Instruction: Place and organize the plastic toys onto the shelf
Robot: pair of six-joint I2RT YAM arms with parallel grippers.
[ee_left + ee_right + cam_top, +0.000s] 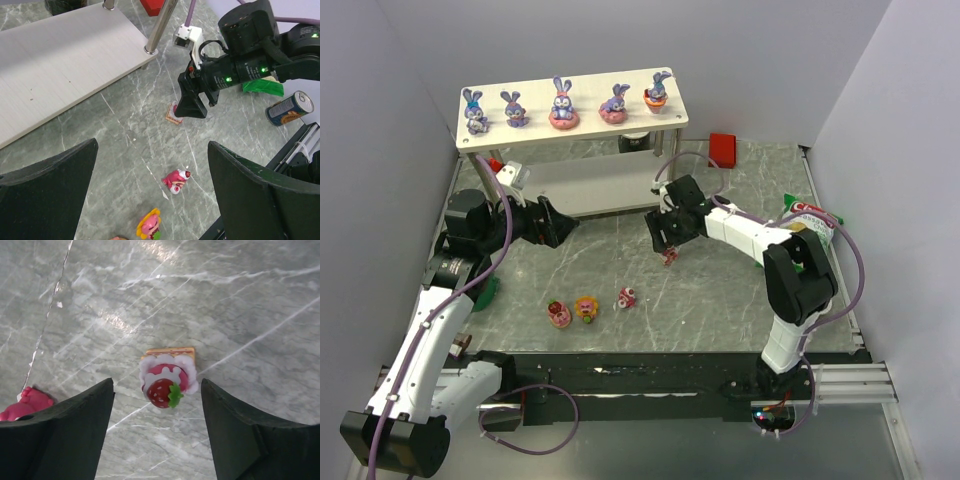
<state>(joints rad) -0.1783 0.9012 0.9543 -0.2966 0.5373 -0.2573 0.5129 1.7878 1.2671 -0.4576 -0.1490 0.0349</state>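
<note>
Bunnies (562, 102), five in a row, stand on the top board of the shelf (537, 104). Just in front of the shelf's lower board the left gripper (560, 222) hovers wide open and empty, and three sweets (586, 307) lie well in front of the shelf. Before the shelf's right end, the right gripper (157, 410) stands open around a strawberry sweet (167, 382), its fingers clear of it on both sides.

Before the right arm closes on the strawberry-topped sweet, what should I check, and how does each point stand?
1. Right gripper open: ok.
2. Small pink strawberry-topped plastic cake between its jaws, gaps on both sides: ok.
3. Left gripper open, empty, away from the cake: ok.
4. Whitish wood-grain two-tier shelf has bare room on its lower board: ok.
5. Cake standing upright: cannot tell.
</note>
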